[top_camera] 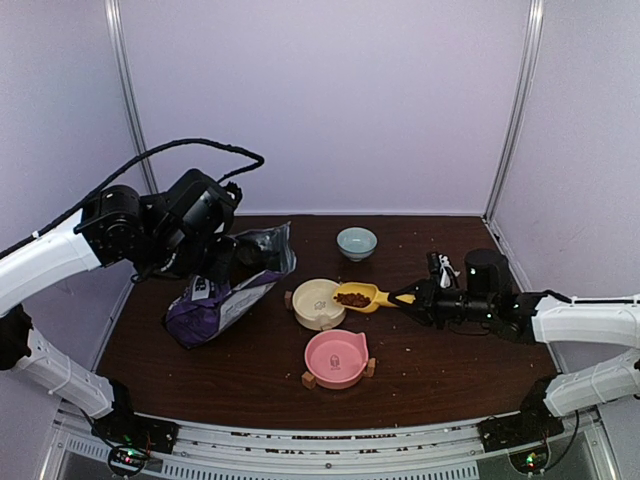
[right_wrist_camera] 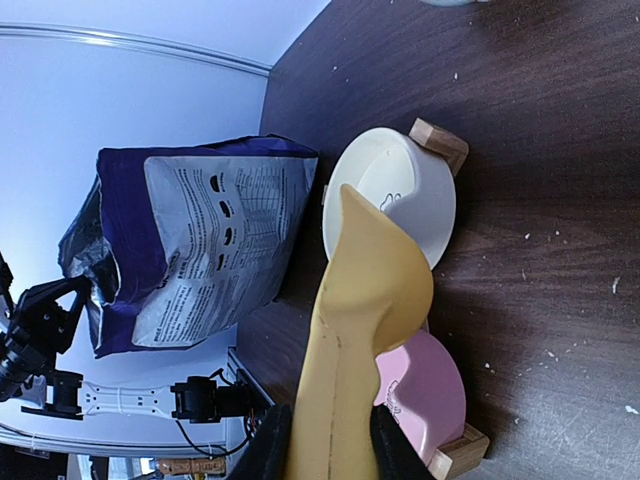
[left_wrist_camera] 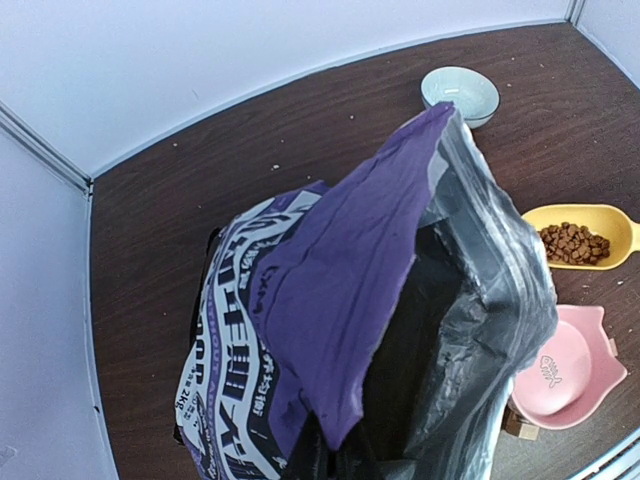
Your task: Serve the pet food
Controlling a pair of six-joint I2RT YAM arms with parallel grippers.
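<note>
Dark reddish-brown kibble (top_camera: 352, 298) fills the yellow scoop (top_camera: 366, 296), also seen in the left wrist view (left_wrist_camera: 573, 243). My right gripper (top_camera: 410, 298) is shut on the scoop's handle (right_wrist_camera: 330, 420) and holds the scoop head over the right edge of the cream bowl (top_camera: 317, 302). In the right wrist view only the scoop's underside shows, above the cream bowl (right_wrist_camera: 415, 195). My left gripper (left_wrist_camera: 330, 462) is shut on the rim of the purple-and-white bag (left_wrist_camera: 330, 330), holding its mouth open and raised at the table's left (top_camera: 222, 300).
A pink bowl (top_camera: 336, 358) on wooden feet sits near the front, below the cream bowl. A pale blue bowl (top_camera: 356, 242) stands at the back. Crumbs dot the dark wooden table (top_camera: 440, 360). White walls enclose the back and sides.
</note>
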